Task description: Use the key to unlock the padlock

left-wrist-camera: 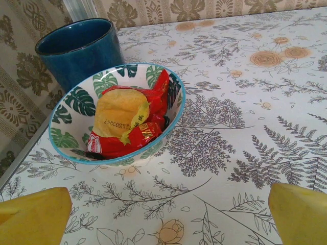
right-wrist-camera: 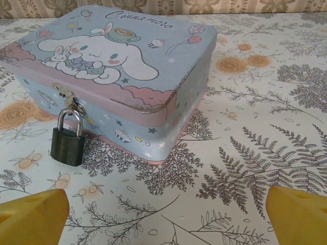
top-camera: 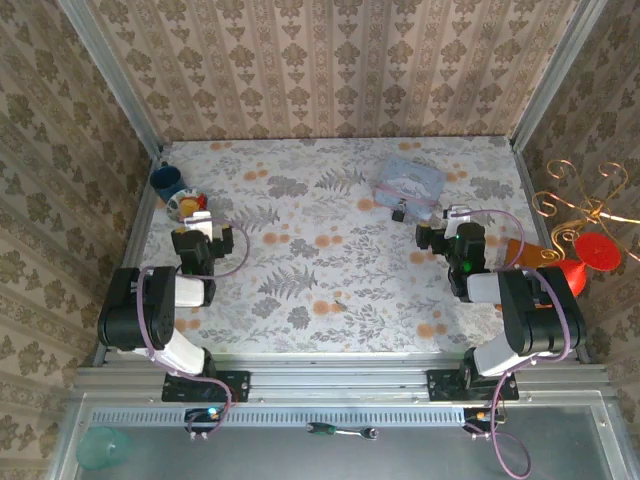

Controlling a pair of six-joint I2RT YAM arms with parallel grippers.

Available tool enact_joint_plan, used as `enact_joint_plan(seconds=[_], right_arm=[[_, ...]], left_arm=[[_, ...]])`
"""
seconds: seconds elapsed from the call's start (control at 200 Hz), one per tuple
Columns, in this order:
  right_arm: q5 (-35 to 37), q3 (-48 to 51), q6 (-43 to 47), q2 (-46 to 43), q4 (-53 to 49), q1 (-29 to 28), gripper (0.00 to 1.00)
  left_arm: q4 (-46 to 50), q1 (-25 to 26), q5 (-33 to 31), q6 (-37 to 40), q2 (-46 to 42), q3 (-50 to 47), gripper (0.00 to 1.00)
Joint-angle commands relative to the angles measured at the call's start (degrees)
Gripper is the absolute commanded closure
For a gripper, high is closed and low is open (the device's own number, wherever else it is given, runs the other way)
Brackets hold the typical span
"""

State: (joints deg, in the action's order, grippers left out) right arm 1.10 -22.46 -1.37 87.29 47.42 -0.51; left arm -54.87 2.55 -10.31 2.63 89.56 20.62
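Tiny black boxy padlock with a thin silvery shackle (right-wrist-camera: 67,148): shackle closed through a small brass hasp (right-wrist-camera: 64,93), body resting upright on the floral-print tabletop (right-wrist-camera: 240,153), at about 9 o'clock in the right wrist view and about 2 o'clock from the tabletop's middle seen from above (top-camera: 397,212).

Nearest in that wrist view, yellow-padded right fingers (right-wrist-camera: 30,217) at 7 and 5 o'clock, spread wide, gripping nothing, and facing the hasp side of the box, probably for a straight reach to the lock. Bare tabletop between them and the lock. Beyond the padlock and joined to it at the hasp, a pale blue rectangular lidded box printed with a white cartoon rabbit (right-wrist-camera: 153,66), lid down, stretching toward 12 o'clock. Keyhole hidden, probably on the underside, so tilting the body likely needed first.

Small dark speck (top-camera: 339,303) at about 6 o'clock from the tabletop's middle: possibly the key, too small to tell.

On the other side, yellow left fingers (left-wrist-camera: 33,217) likewise released and empty, at 9 o'clock of the tabletop, well apart from the lock. Just ahead, toward 11 o'clock, a white ceramic bowl with green leaf pattern (left-wrist-camera: 76,104) holding red-and-yellow wrapped snacks (left-wrist-camera: 125,120). Just behind it, a dark blue glazed cup (left-wrist-camera: 79,51). Clutter only, far from the box and no obstacle.
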Motion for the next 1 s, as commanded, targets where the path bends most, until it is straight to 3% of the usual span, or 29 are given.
enact_joint_plan(seconds=[0.0, 0.845, 0.995], right_arm=[[1.1, -1.4, -0.3, 0.4, 0.5, 0.0, 0.0], [1.2, -1.0, -0.2, 0.2, 0.9, 0.0, 0.0], [-0.5, -0.8, 1.3, -1.6, 0.0, -0.8, 0.0]], left_arm=[[-0.2, -0.3, 0.7, -0.2, -0.2, 0.7, 0.0], [-0.7, -0.3, 1.0, 0.0, -0.2, 0.5, 0.0], [-7.8, 0.1, 4.5, 1.6, -2.0, -3.9, 0.0]])
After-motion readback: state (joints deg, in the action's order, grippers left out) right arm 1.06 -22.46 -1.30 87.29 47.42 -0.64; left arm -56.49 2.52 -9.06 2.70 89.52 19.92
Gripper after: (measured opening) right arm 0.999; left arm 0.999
